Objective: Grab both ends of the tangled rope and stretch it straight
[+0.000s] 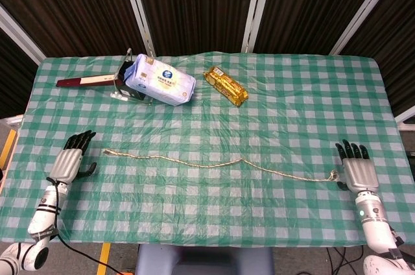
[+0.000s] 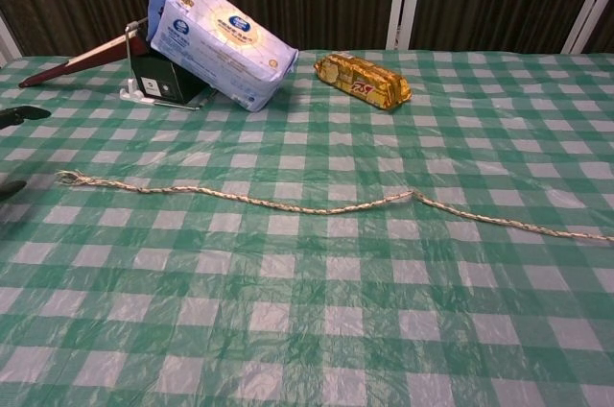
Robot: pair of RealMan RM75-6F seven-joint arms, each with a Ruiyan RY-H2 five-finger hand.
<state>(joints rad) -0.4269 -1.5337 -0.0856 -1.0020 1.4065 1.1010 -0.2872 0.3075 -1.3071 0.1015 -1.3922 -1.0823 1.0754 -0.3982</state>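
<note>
The thin tan rope (image 1: 214, 163) lies nearly straight across the green checked table, with a small kink (image 2: 413, 196) past its middle. Its frayed left end (image 1: 107, 152) rests on the cloth by itself. My left hand (image 1: 70, 158) lies to the left of that end with a clear gap, fingers spread and holding nothing. Only its dark fingertips (image 2: 21, 114) show at the chest view's left edge. My right hand (image 1: 357, 172) lies flat, fingers extended. The rope's right end (image 1: 334, 175) sits right beside its thumb side. No grip shows there.
At the back left, a blue-and-white tissue pack (image 1: 159, 80) leans on a black stand with a red handle (image 1: 81, 82). A gold snack packet (image 1: 225, 85) lies behind the centre. The table's front edge (image 1: 207, 241) runs just below both hands.
</note>
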